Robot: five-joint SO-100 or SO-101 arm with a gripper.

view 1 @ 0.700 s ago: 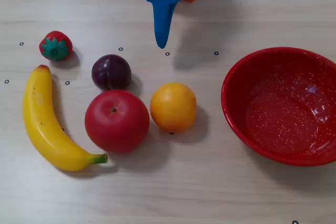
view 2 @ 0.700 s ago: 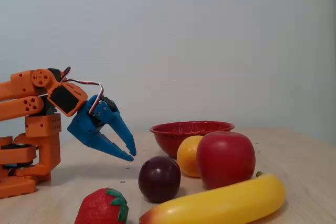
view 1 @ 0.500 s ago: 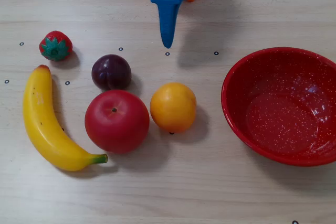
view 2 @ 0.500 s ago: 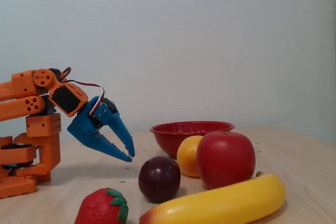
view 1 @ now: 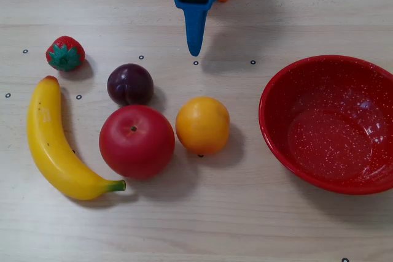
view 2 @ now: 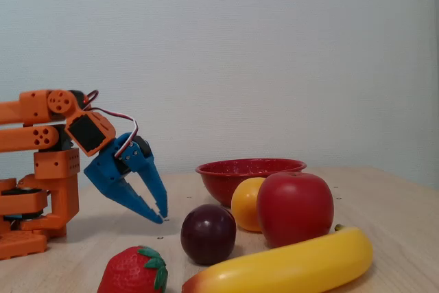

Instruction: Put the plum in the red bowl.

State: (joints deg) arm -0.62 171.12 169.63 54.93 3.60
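Note:
The plum (view 1: 130, 84) is a small glossy dark purple fruit lying on the wooden table, left of centre in a fixed view; it also shows in the other fixed view (view 2: 208, 233). The red bowl (view 1: 307, 84), wide with white speckles, stands empty at the right, and it shows behind the fruit in the side-on fixed view (view 2: 226, 171). My blue gripper (view 1: 195, 50) hangs just above the table beyond the plum and apart from it, and it also shows in the side-on fixed view (view 2: 162, 217). Its fingers are together and hold nothing.
A red apple (view 1: 136, 141) lies right in front of the plum, with an orange (view 1: 202, 125) beside it. A banana (view 1: 52, 145) and a strawberry (view 1: 65, 53) lie at the left. The orange arm base (view 2: 41, 190) stands at the far edge.

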